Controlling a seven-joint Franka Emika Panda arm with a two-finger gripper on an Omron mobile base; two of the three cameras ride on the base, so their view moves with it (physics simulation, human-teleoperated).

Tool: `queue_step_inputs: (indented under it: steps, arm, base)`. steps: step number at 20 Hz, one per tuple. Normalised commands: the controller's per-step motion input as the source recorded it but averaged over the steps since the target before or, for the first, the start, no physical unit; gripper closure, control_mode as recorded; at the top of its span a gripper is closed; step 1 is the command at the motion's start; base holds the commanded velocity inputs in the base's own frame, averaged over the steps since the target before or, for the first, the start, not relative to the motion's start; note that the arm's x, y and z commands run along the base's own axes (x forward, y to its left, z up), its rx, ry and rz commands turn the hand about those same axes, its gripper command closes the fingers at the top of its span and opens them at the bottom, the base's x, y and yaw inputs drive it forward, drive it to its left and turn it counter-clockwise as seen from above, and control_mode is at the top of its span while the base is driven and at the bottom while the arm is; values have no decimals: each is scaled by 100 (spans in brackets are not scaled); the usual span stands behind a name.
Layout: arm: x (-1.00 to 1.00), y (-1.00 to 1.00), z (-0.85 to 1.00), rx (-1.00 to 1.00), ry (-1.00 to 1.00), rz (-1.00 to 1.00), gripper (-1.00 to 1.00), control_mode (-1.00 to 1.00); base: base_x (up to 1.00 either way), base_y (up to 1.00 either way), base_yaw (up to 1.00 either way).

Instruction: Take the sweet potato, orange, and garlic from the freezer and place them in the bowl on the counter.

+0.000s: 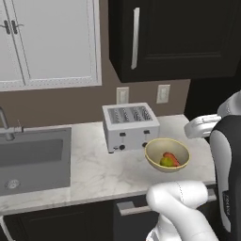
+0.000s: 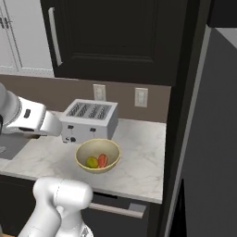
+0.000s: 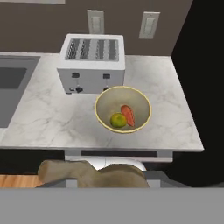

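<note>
On the counter [image 3: 52,118], the bowl [image 3: 101,120] holds the orange [image 3: 117,120] and sweet potato [image 3: 128,114].
Jaws are together around a tan lump, likely garlic [image 3: 65,169], at six o'clock of the bowl; carry it over the bowl's center before releasing.

Rendered home kitchen.
Marbled tabletop [image 1: 94,174] over dark cabinets, with steel sink [image 1: 33,160] and tap, silver four-slot toaster [image 1: 130,126], wall sockets [image 1: 122,95] behind, white and dark wall cupboards [image 1: 169,33] above, bowl [image 1: 155,157] of produce.
</note>
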Motion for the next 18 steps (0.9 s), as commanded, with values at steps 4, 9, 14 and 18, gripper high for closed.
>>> queue_step_inputs:
  steps: [4,9,14,18]
  arm:
    - [0,0,0,0,0,0,100,100]
    - [6,-6,-6,2,1,0,100,-100]
    - [11,-8,-40,2,8,0,100,-100]
    - [3,-10,-62,3,12,0,100,-100]
  base:
    - [39,-18,0]
    - [18,-9,0]
    - [0,0,0]
    - [0,0,0]
